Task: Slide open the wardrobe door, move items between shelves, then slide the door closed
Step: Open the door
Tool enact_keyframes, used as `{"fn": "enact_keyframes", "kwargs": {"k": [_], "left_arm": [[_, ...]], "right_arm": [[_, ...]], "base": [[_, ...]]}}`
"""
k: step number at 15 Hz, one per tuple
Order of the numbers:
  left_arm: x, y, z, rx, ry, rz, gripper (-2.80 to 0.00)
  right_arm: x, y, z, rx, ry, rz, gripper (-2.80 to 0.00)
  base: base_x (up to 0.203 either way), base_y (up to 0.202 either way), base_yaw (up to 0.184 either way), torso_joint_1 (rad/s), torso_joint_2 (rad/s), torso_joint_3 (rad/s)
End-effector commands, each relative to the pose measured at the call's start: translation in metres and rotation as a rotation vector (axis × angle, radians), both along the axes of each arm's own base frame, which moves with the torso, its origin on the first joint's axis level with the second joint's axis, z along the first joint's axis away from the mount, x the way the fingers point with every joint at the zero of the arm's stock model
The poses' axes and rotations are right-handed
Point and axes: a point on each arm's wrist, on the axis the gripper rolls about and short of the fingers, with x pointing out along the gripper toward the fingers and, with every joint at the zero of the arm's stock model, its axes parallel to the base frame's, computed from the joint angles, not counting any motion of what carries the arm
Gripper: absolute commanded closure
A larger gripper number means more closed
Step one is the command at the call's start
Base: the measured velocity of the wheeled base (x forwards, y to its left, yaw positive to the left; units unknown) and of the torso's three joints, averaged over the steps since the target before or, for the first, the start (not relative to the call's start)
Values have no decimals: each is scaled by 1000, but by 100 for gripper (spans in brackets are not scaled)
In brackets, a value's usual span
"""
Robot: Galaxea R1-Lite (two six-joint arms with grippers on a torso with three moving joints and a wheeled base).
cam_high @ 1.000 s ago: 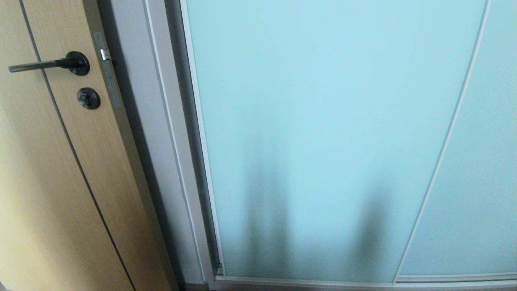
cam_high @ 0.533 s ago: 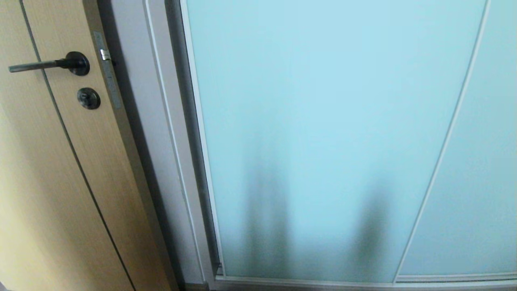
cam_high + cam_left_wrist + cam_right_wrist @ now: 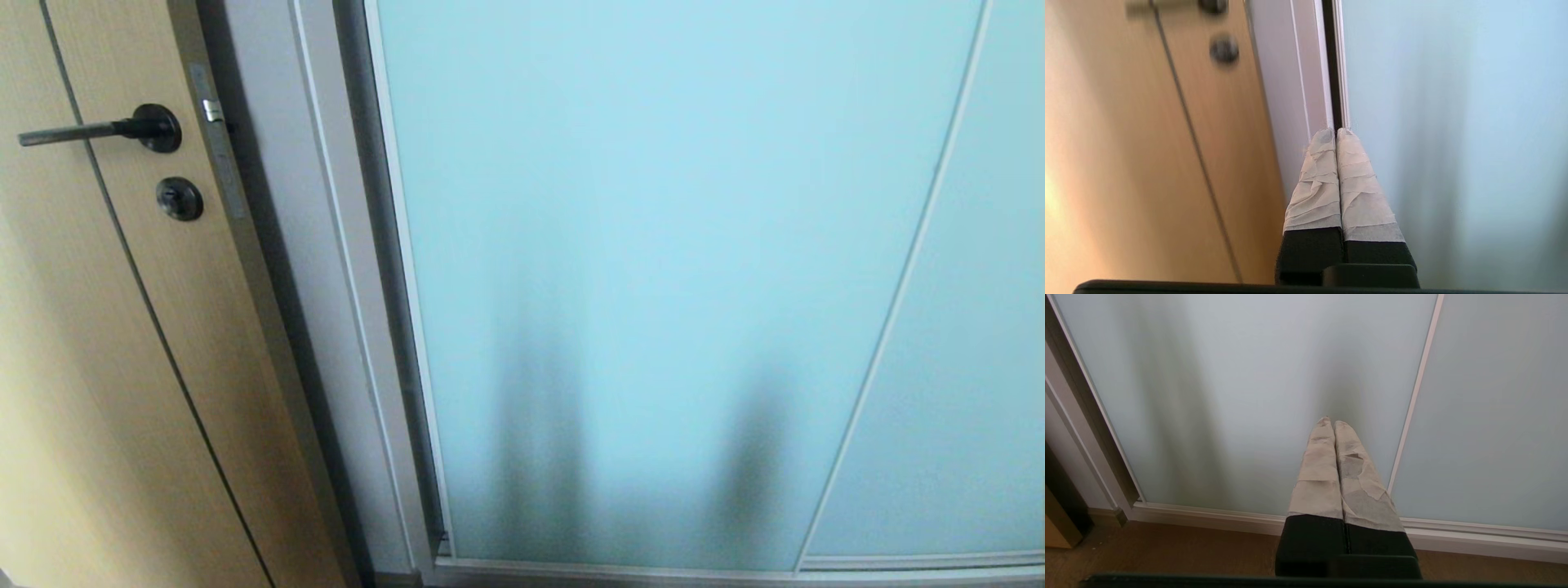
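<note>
Closest in, the left gripper (image 3: 1336, 131) has its two tape-wrapped fingers pressed flat together with nothing between them, pointing up along the line where the sliding wardrobe door (image 3: 1453, 122) meets the pale wardrobe side frame (image 3: 1298, 81); whether the tips touch that edge cannot be told. To the gripper's right stands the door, a smooth frosted aqua pane in a slim silver-white frame, fully shut against the dark slot beside the frame. Beyond the frame on the gripper's other side is the tan wooden door (image 3: 1147, 143), grained, with a round dark lock (image 3: 1224, 49) blurred higher up. The right gripper (image 3: 1329, 422) is likewise closed on nothing, its worn, wrinkled tape peeling in places, aimed at the lower part of the same pane, just beside the thin vertical frame strip (image 3: 1412, 416). Below its tips the white bottom track (image 3: 1208, 516) runs along a brown wooden floor (image 3: 1167, 551). Behind the glass, two soft dark vertical shapes (image 3: 539, 441) show through, blurred beyond telling. Neither arm appears in the head view, where the lever handle (image 3: 82, 131) of the wooden door sits far off.
</note>
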Motion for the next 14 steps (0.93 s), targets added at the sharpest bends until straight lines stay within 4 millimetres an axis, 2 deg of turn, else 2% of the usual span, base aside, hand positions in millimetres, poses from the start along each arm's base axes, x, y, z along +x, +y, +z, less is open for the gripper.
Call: {"fn": "enact_keyframes", "kwargs": {"k": [1,4,6,8,12,14], "left_arm": [[78,2,32,-16,14,-2,0],[150,3,44,-28,-100,-6,0],[192,4,39,-30,-131,-9,0],[224,4,31,-23,-175,-24,0],[270,2,6,-19,-253,-44,0],[272,2,-4,-41,-226,18,0]], "right_arm": [[0,0,0,0,0,1,0],[0,0,0,0,-1,1,0],[0,0,0,0,-1,1,0],[0,0,0,0,0,0,0],[0,0,0,0,-1,1,0],[0,0,0,0,-1,0,0]], "base": [[0,0,0,0,0,0],[0,0,0,0,0,0],[0,0,0,0,0,0],[0,0,0,0,0,0],[0,0,0,0,0,0],[0,0,0,0,0,0]]}}
